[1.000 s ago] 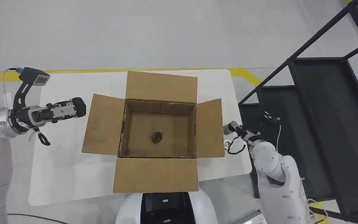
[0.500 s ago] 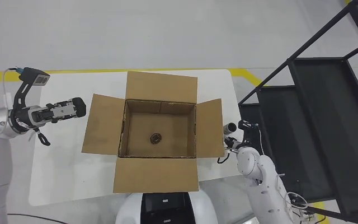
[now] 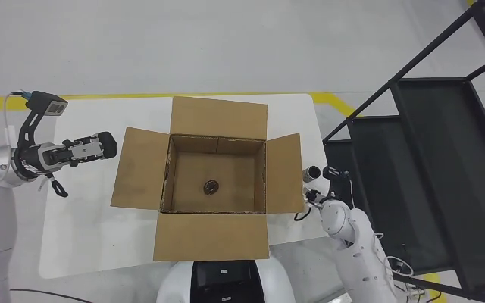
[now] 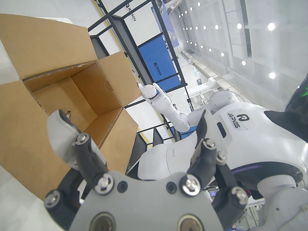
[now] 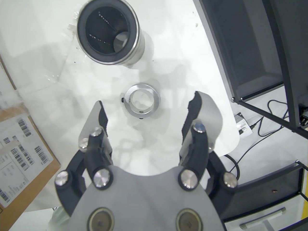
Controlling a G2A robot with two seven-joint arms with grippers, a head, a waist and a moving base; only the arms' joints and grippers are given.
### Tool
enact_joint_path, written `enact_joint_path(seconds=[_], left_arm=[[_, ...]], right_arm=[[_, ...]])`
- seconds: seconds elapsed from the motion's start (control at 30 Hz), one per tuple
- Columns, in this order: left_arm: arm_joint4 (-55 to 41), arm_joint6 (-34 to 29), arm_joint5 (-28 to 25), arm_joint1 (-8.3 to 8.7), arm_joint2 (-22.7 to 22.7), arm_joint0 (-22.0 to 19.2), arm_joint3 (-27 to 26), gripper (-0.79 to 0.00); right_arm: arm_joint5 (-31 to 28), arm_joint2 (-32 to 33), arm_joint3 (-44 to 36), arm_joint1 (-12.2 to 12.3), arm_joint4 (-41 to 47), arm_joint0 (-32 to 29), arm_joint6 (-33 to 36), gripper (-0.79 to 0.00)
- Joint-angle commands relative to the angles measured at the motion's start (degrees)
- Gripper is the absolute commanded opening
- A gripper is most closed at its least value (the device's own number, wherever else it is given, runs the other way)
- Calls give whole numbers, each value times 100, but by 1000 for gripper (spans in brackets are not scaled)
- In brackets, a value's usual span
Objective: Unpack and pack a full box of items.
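Left gripper point(image 3: 108, 144), fingers spread wide and empty, hangs over the white table point(image 3: 83, 227), left of one open cardboard box point(image 3: 220, 117). Its four flaps are folded out, and one small dark round part point(image 3: 212, 185) lies on its floor. Right of the box, the right gripper point(image 5: 148, 102), slightly less wide, hovers above one silver ring point(image 5: 142, 100). One steel-rimmed black sleeve point(image 5: 110, 40) stands just beyond.

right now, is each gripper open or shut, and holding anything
Left gripper: open, holding nothing, beside the cardboard box.
Right gripper: open, holding nothing, pointed at the metal shaft collar.
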Motion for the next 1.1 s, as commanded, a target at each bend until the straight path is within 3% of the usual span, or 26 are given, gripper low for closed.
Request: enact_joint_path(seconds=[0.0, 0.2, 0.3, 0.4, 0.5, 0.7, 1.07], left_arm=[[0, 0, 0, 0, 0, 0, 0, 0], [0, 0, 0, 0, 0, 0, 0, 0], [0, 0, 0, 0, 0, 0, 0, 0], [0, 0, 0, 0, 0, 0, 0, 0], [0, 0, 0, 0, 0, 0, 0, 0], [0, 0, 0, 0, 0, 0, 0, 0], [0, 0, 0, 0, 0, 0, 0, 0]], right_arm=[[-20, 42, -35, 6, 71, -33, 19, -317], [-3, 69, 87, 18, 185, 35, 50, -351], [53, 24, 240, 21, 204, 156, 131, -286], [110, -7, 436, 20, 273, 276, 151, -302], [139, -25, 553, 20, 342, 322, 112, -394], [103, 20, 547, 23, 610, 250, -3, -446], [41, 11, 791, 50, 812, 407, -1, -462]])
